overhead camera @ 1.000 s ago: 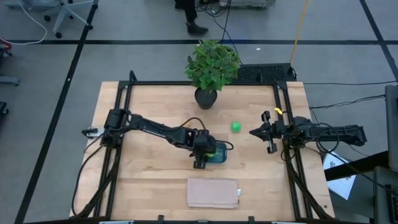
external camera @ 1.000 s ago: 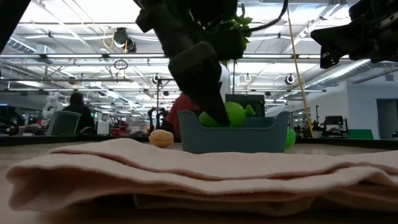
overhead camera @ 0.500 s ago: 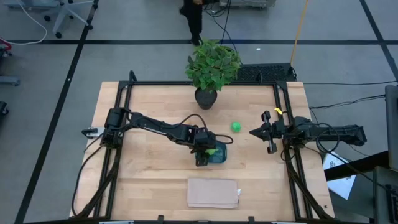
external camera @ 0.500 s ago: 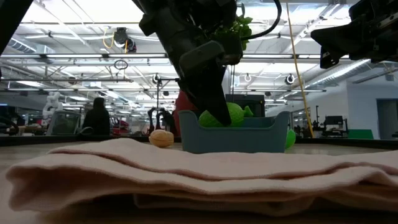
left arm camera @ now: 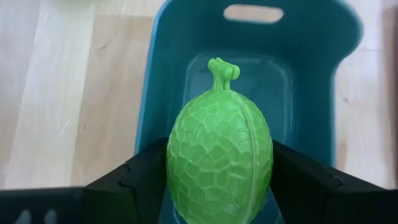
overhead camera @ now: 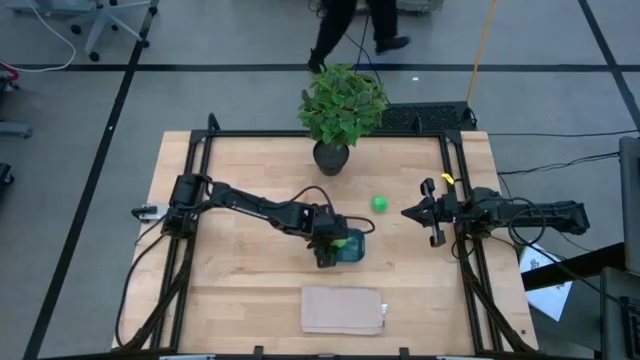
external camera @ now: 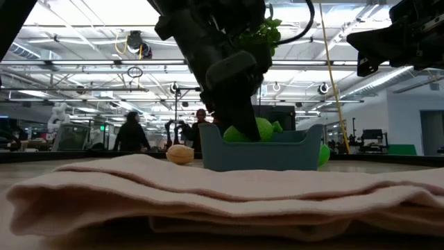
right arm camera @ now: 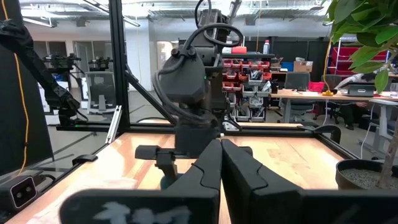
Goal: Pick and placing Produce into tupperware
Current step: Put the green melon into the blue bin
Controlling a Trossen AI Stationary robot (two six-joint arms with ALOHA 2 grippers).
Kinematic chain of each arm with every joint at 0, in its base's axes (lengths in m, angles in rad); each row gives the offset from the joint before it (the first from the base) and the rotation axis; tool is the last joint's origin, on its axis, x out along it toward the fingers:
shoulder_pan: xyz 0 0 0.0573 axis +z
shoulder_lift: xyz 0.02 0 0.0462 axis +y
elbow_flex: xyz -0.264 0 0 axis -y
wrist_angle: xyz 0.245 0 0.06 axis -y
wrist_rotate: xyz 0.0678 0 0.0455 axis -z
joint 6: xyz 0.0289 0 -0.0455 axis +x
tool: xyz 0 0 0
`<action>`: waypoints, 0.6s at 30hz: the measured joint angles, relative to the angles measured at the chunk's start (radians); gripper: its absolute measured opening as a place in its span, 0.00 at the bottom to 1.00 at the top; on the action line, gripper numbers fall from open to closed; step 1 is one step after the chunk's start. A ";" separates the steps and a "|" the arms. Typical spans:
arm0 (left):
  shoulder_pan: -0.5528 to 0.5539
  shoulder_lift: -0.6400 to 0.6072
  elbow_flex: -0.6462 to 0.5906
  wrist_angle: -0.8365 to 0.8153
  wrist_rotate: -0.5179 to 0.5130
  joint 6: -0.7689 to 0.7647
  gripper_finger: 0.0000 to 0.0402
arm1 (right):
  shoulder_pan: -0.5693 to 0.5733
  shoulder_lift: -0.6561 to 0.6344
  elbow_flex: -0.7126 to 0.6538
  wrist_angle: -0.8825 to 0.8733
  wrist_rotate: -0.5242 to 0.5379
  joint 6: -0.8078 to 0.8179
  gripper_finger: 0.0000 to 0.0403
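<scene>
The left gripper (overhead camera: 330, 243) hangs over the tub (overhead camera: 353, 246) with its fingers (left arm camera: 143, 180) clamped on the fruit (left arm camera: 219, 165), pinched across its width with the stem end pointing ahead into the tub, likely so that it can drop straight in; the fruit sits low between the tub walls, though whether it touches the floor cannot be told; the fruit is yellow-green, oblong, with a scaly netted skin and a stubby stem; the tub is teal plastic, smooth, rounded at the corners, with a slot handle in its end wall; the ball (overhead camera: 380, 204), bright green and round, lies on the table (overhead camera: 250, 290) at about 1 o'clock from the tub, apart from it; a tan egg (external camera: 180, 154) shows only in the low view, on the wood beside the tub; the right gripper (overhead camera: 432, 226) waits at 3 o'clock, fingers pressed together, holding nothing; a beige folded cloth (overhead camera: 342, 310) lies at 6 o'clock; a potted plant (overhead camera: 340, 108) stands at 12
</scene>
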 joint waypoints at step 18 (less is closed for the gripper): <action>-0.064 0.021 0.000 0.036 -0.080 -0.042 0.60 | 0.000 0.000 0.000 0.000 0.000 0.000 0.00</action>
